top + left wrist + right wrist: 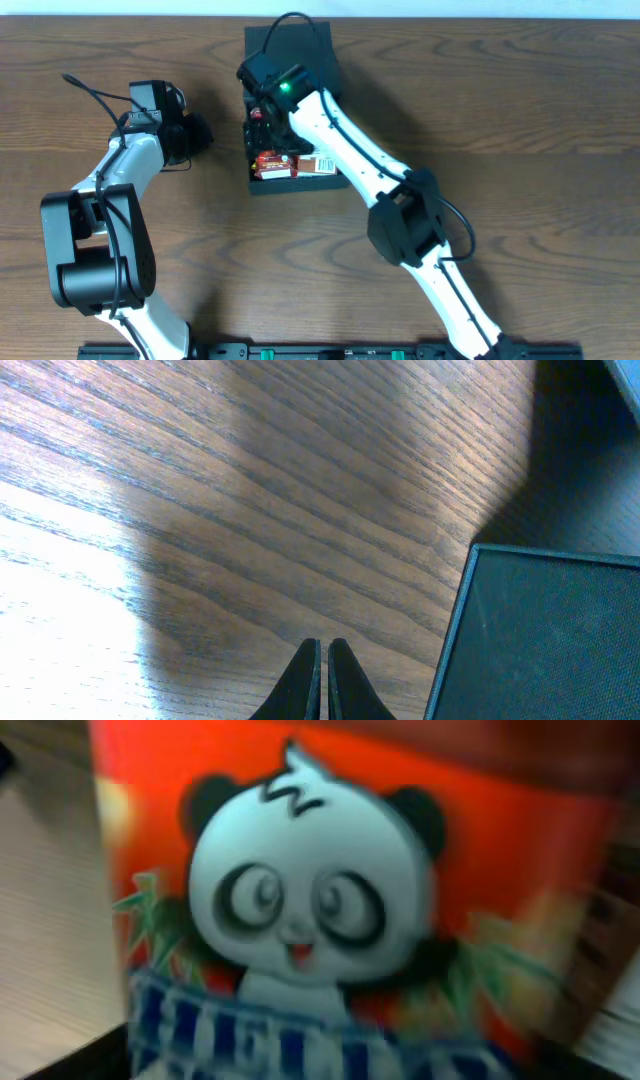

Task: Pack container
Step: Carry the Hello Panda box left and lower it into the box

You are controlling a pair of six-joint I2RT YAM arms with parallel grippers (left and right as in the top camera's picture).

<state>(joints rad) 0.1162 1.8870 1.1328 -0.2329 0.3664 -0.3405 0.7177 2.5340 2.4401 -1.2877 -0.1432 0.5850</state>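
We cannot see the right gripper's fingers. From overhead, the right arm covers them and much of the container. The right wrist view is filled by a blurred red panda packet whose lettering we cannot read. In the left wrist view, the container runs off the right and bottom edges, and the bottom edge cuts the left gripper down to its tips.

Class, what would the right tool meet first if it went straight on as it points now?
Most likely the red panda snack packet, which fills its blurred wrist view; exact depth is unclear.
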